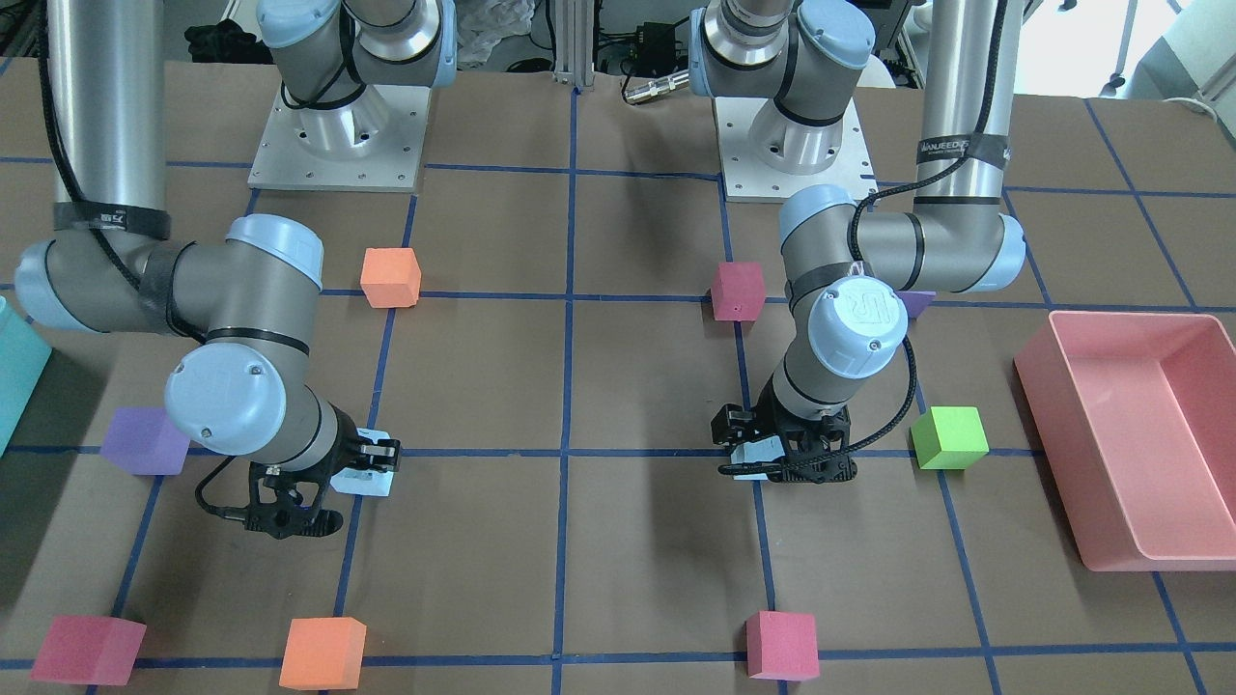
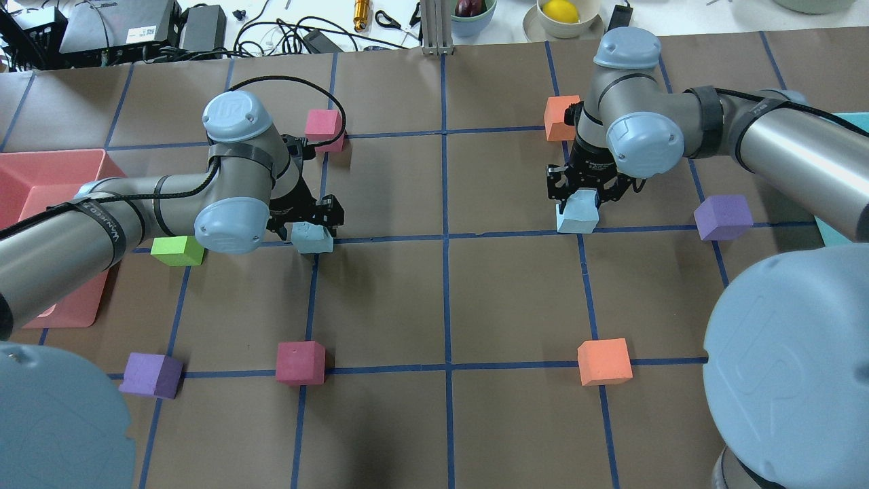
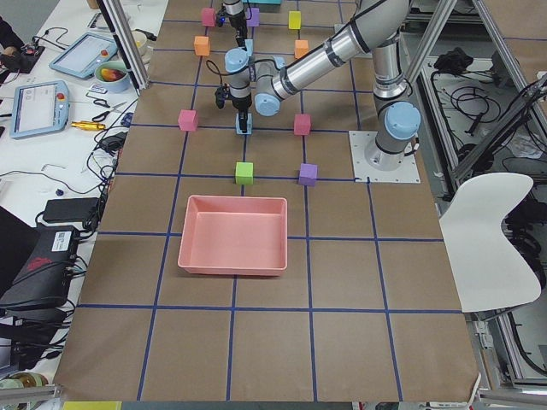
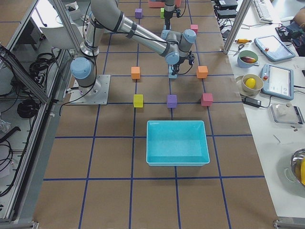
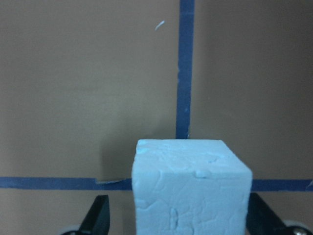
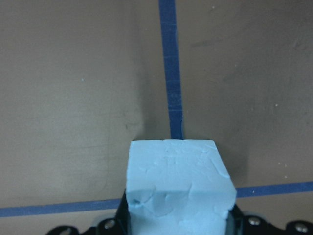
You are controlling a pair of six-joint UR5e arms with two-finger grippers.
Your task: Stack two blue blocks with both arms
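Observation:
Two pale blue blocks sit on blue tape crossings. My left gripper (image 2: pixel 307 225) is low over the left blue block (image 2: pixel 313 238), which also shows in the front view (image 1: pixel 756 452). In the left wrist view that block (image 5: pixel 190 191) stands between the fingers (image 5: pixel 99 215), with a gap on one side, so the jaws are open. My right gripper (image 2: pixel 585 195) straddles the other blue block (image 2: pixel 577 214), seen in the front view (image 1: pixel 365 476). In the right wrist view the fingertips (image 6: pixel 122 215) press both sides of this block (image 6: pixel 177 188).
A green cube (image 2: pixel 178 250) and the pink bin (image 2: pixel 41 170) lie by my left arm. A magenta cube (image 2: pixel 322 125) is just behind it. An orange cube (image 2: pixel 560 117) and a purple cube (image 2: pixel 723 217) flank my right gripper. More cubes lie along the near row.

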